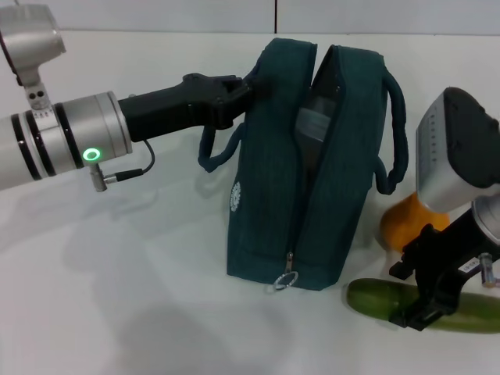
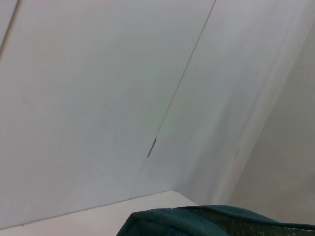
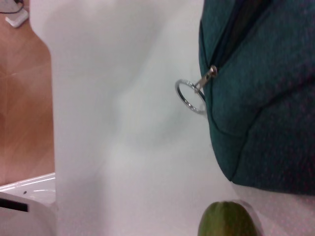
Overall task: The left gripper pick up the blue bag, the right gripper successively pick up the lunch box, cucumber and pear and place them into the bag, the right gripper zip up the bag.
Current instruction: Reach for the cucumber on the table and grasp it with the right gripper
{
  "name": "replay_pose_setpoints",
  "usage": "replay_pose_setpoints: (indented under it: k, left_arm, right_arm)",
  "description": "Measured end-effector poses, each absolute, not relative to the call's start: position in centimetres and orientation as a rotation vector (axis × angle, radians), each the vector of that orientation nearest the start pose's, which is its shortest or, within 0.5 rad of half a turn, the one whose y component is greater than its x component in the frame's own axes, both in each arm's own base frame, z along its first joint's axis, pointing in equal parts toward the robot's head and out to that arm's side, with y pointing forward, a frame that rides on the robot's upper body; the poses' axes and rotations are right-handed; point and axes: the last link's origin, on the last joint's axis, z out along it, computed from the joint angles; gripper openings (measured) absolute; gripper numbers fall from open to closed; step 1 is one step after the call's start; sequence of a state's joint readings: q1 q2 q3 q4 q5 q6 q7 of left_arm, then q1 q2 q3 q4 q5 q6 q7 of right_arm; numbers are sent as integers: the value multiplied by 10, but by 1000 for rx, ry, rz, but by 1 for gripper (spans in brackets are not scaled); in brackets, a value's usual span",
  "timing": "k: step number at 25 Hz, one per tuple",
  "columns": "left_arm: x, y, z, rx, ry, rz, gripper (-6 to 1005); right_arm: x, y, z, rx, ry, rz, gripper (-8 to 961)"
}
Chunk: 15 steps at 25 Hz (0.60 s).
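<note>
The table point(image 1: 156, 312) was white and took up most of the head view. On it the bag point(image 1: 273, 203) stood upright, its zipper open along the top and down the near end, with the lunch box point(image 1: 312, 125) showing inside as a pale shape. The left gripper point(image 1: 234, 94) reached in level from the robot's left and was closed on the bag's top edge, holding the mouth apart.

The right gripper point(image 1: 426, 301) was low at the bag's right side, directly over the cucumber point(image 1: 375, 301). Its fingers were apart. The cucumber lay flat on the table, its long axis running left to right across the robot's front, one end near the bag's bottom corner. The right arm was by far the nearer. The pear point(image 1: 402, 223) sat just behind, between bag and arm. The zipper pull point(image 3: 194, 93) rested at the bag's base.
</note>
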State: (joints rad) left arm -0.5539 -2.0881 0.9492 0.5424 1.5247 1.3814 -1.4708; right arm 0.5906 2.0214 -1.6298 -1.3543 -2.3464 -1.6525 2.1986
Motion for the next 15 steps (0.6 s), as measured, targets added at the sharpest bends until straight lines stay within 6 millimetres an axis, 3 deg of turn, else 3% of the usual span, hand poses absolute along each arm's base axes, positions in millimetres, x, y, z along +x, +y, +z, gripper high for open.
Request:
replay_pose_setpoints:
  k: [15]
  left_arm:
    - [-222,356,-19,-2514,-812,-1066,43]
  right_arm:
    - [162,308,-45,-3065,302,-701,599]
